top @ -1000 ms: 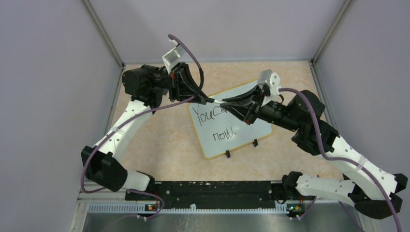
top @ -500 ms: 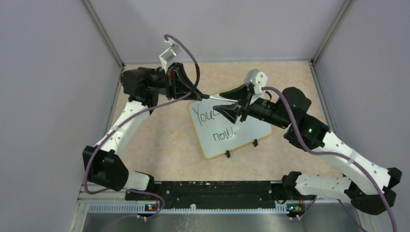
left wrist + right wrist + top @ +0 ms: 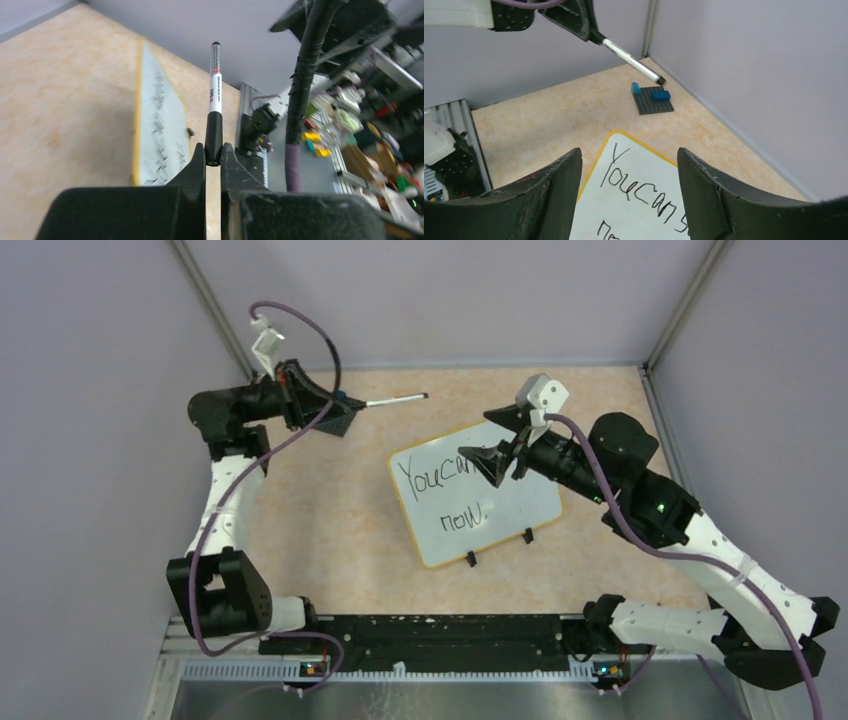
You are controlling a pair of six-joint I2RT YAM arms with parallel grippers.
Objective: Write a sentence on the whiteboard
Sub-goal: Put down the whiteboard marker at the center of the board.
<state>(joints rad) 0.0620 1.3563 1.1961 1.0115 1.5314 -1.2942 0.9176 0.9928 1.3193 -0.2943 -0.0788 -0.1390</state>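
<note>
Right wrist view shows a plate (image 3: 652,105) beyond the whiteboard (image 3: 639,156).

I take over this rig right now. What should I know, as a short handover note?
Left gripper: shut on the marker, held in the air, away from the whiteboard.
Right gripper: open, empty, above the whiteboard's top line.
Done: the sentence stands in two lines, "You can..." and "now."; the right gripper hides the rest of the top line.
To do: probably only checking the hidden words and putting the marker down.
</note>
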